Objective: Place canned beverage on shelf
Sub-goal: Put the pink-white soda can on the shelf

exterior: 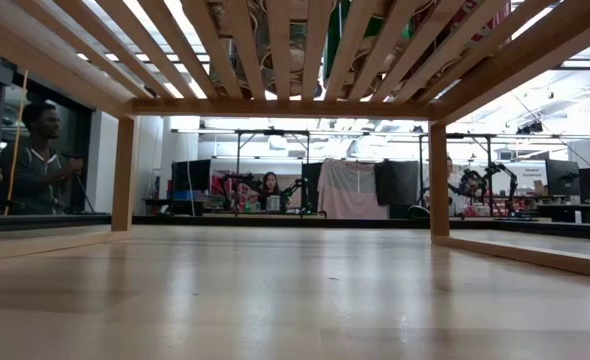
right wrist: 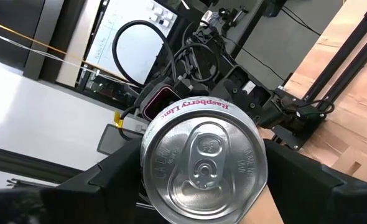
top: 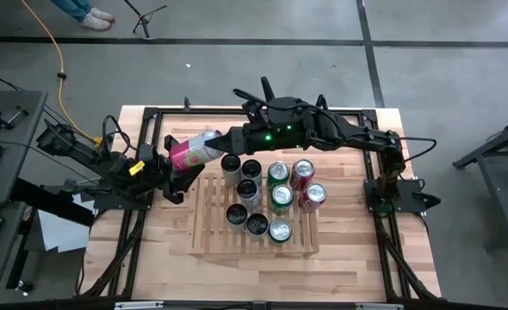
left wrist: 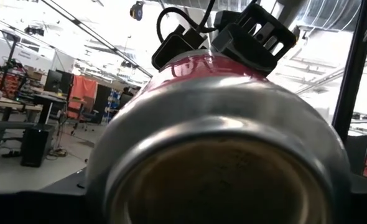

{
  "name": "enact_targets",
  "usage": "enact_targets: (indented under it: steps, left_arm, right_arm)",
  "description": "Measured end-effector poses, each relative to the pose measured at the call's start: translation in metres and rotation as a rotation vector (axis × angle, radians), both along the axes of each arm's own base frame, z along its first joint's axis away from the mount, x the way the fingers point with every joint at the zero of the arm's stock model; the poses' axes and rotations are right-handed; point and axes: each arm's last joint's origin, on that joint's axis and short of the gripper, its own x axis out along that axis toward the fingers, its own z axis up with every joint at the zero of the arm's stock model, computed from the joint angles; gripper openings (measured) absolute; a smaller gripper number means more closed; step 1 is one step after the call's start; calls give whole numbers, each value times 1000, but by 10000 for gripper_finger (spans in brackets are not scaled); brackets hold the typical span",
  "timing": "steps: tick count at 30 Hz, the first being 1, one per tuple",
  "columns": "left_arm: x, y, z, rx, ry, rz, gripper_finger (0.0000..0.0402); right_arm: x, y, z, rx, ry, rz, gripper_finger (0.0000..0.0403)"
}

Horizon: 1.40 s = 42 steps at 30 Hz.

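Currently mid-handover, by the look of it. The pink can (top: 188,151) is lying on its side in the air above the far-left corner of the shelf (top: 207,226), with a gripper at each end.

The left gripper (top: 170,165) has the base end: the left wrist view is filled by the can's concave bottom (left wrist: 224,180), hard up against the camera. The right gripper (top: 221,142) has the lid end: the right wrist view looks straight at the pull-tab top (right wrist: 203,160), with its dark fingers (right wrist: 118,171) flanking the can on both sides. Both sets of jaws stand about a can's width apart around it, but I can't tell which one is actually bearing the load, or whether both are clamped.

Done so far: ten cans stand upright on the shelf — five dark ones (top: 248,192) toward the left, then green (top: 277,173), red (top: 304,170) and silver-topped ones to their right.

Left to do: one gripper has to let go, then the can needs turning upright and setting on a free slat. Open slats show along the left edge and the near-left part of the rack.
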Motion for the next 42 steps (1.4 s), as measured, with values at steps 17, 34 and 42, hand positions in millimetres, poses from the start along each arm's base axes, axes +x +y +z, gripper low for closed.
enact_targets:
  steps: [17, 34, 42]
  left_arm:
    - [-22, 9, 2, -18, 61, -78, 325]
    - [-64, 15, 15, -4, -4, -247, 326]
    - [-98, 30, 27, -86, -131, -301, 326]
  right_arm:
    - [-3, -8, 1, -91, 7, -18, 276]
    - [-33, -20, 28, -228, -48, -39, 276]
    - [-46, -13, 41, -352, -107, 41, 276]
